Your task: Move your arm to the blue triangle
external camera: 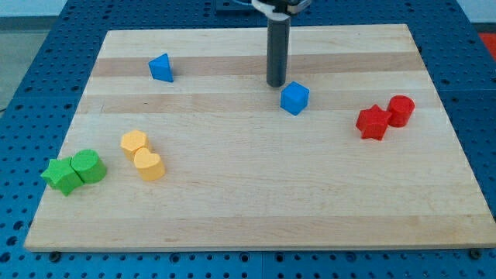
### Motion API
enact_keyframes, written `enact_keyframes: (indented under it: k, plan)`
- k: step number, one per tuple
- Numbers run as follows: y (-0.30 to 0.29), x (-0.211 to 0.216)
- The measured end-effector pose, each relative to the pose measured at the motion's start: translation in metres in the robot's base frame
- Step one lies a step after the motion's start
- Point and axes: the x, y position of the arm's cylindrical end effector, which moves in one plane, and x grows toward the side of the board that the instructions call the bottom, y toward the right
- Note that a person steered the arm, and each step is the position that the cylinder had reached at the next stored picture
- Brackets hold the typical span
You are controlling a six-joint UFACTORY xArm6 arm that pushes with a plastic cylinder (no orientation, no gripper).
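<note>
The blue triangle [161, 68] lies on the wooden board [256, 194] at the view's upper left. My tip [276, 84] rests on the board near the top middle, far to the right of the triangle. A blue cube [294, 98] sits just right of and below my tip, close to it but apart.
A red star-like block [373, 122] and a red cylinder [401, 110] touch at the right. A yellow hexagon-like block [134, 142] and a yellow heart [149, 165] touch at the left. A green star [62, 176] and a green block [89, 166] sit at the lower left.
</note>
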Motion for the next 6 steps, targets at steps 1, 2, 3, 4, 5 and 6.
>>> enact_keyframes:
  k: [1,2,3,4,5,6]
  plan:
    - [0.034,0.034]
    - [0.088,0.055]
    - [0.051,0.065]
    - [0.056,0.089]
    - [0.077,0.084]
    - [0.084,0.057]
